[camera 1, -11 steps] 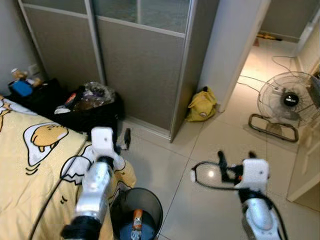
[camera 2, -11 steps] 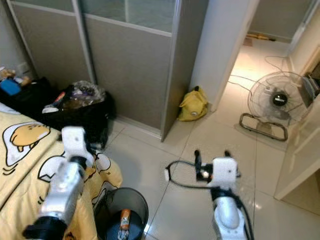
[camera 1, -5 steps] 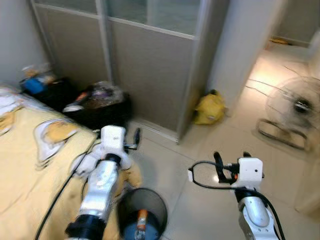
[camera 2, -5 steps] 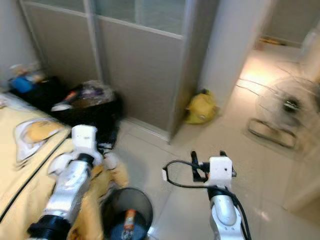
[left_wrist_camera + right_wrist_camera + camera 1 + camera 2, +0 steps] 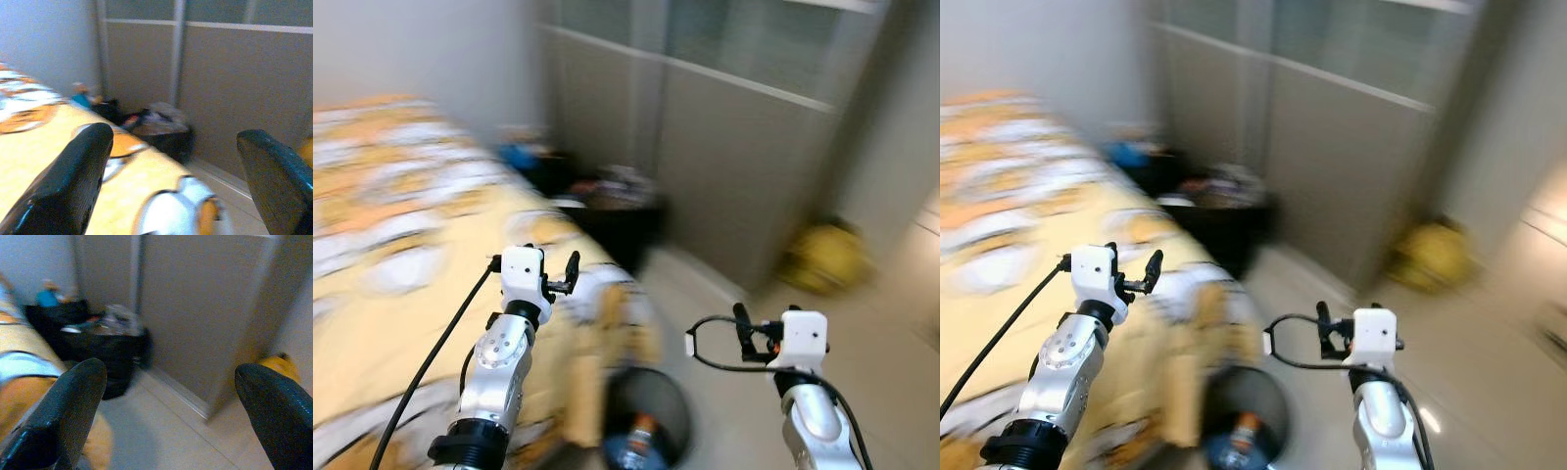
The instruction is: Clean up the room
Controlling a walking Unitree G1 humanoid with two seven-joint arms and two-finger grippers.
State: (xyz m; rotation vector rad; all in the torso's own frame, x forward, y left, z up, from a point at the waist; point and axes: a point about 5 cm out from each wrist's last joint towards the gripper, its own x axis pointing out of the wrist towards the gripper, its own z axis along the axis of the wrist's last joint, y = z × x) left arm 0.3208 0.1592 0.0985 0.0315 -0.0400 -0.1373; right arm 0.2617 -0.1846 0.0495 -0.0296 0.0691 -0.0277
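Head views heavily blurred. Left gripper (image 5: 536, 283) raised over yellow cartoon-print bedspread (image 5: 401, 245), fingers spread wide, empty. Right gripper (image 5: 741, 333) held above pale tiled floor (image 5: 891, 343), fingers likewise apart, holding nothing. Round dark waste bin (image 5: 646, 426) sits low between arms, just beside bed edge, orange item inside. Black bag stuffed with clutter (image 5: 105, 350) stands against grey sliding wardrobe doors (image 5: 744, 147); yellow bag (image 5: 822, 259) lies near wardrobe corner.

Soft printed cloth on the yellow bedspread (image 5: 401, 245) at left. Glossy, light-catching tiles on the floor (image 5: 1489, 392) at right. Matt grey panels on the far wardrobe (image 5: 744, 176); silver metal arms.
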